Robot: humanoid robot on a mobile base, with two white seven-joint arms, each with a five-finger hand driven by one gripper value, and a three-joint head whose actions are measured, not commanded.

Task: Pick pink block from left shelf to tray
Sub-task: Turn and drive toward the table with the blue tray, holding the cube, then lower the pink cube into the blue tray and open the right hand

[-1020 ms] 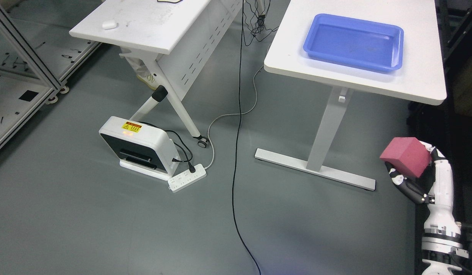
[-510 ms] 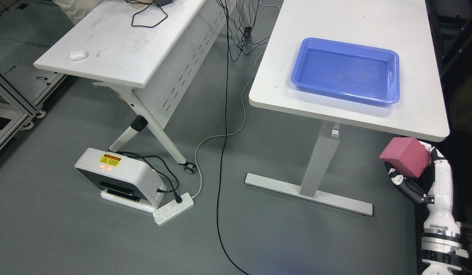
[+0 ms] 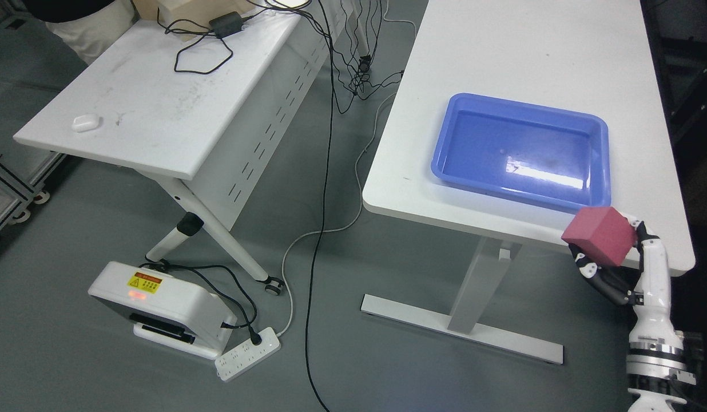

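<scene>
Trouble looked likeliest at the table (image 3: 502, 68) edge, where the right hand (image 3: 608, 269), fingers clasping the pink block (image 3: 599, 236) low, could clip it before reaching the blue tray (image 3: 442, 166).

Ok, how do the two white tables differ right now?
The right table carries only the empty blue tray; the left table carries a black adapter, a cable and a small white case. The right table stands on a single column with a flat foot; the left table has slanted legs on casters. The right top looks clean, the left scuffed. Both have white rectangular tops.
</scene>
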